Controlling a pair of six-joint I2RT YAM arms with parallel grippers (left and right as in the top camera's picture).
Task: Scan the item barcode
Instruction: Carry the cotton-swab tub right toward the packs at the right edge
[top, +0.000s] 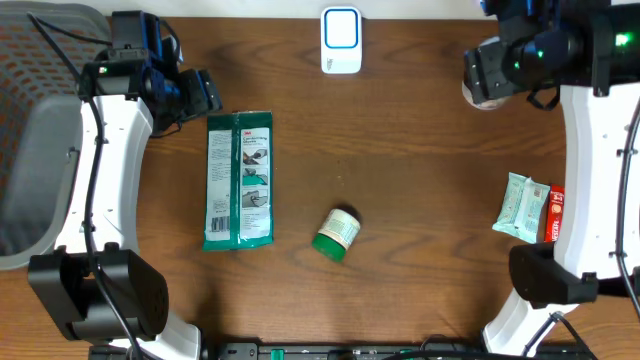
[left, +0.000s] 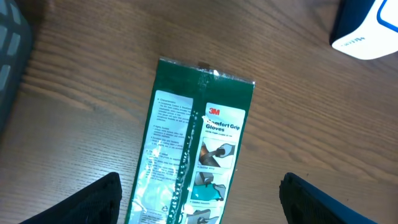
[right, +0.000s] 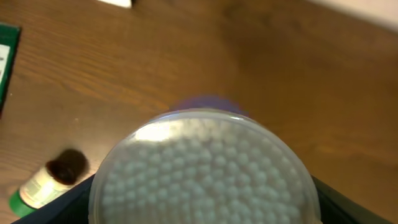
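- Currently the left pincer hangs apart over the glove pack, a finger on either side, touching nothing I can see.
- Right pincer straddles the swab tub at the far right of the tabletop. The jaws stand wide and the tub fills the gap, but I cannot tell whether they're clamped on it or just around it.
- Scanner sits at the far edge, middle, well apart from both tub and pack.
- The item is either the tub or the pack, and I can't tell which. A barcode shows on the pack, but none on the tub in any view.
- Risk: if the tub grip is loose, the smooth round wall could slip out on the lift.
- Risk: the lid faces my wrist camera, so the code is likely on the side or bottom. A wrong wrist turn and the scanner reads nothing.
- Risk: the pack lies flat, thin and glossy. Fingers may skid on the film or catch only an edge, and it would flop in front of the scanner.
- Risk: the bottle lies on its side near the pack's lower corner, so a careless sweep could set it rolling.
- Risk: both arms heading for the scanner at once could clash. I'd move only one.
- Packets by the right arm are out of the way.
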